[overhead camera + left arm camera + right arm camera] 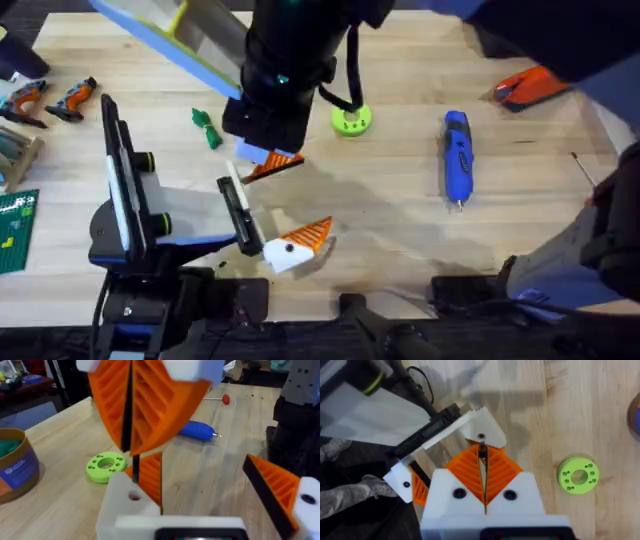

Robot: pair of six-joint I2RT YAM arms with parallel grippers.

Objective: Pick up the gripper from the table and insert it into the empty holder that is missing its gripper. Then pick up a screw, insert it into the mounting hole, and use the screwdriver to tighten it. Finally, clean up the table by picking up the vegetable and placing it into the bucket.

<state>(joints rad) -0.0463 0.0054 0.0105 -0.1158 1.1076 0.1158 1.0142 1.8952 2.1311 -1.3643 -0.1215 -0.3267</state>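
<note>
screw stage: right gripper [484, 476] pinched shut on a screw [482, 453] over the holder [482, 433]; screwdriver [457, 158], vegetable [206, 128] untouched

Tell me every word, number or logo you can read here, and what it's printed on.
None can be read.
bucket: white print on its blue label, too blurred.
green board: white marks, too small.
screwdriver: dark marks, too small.
</note>
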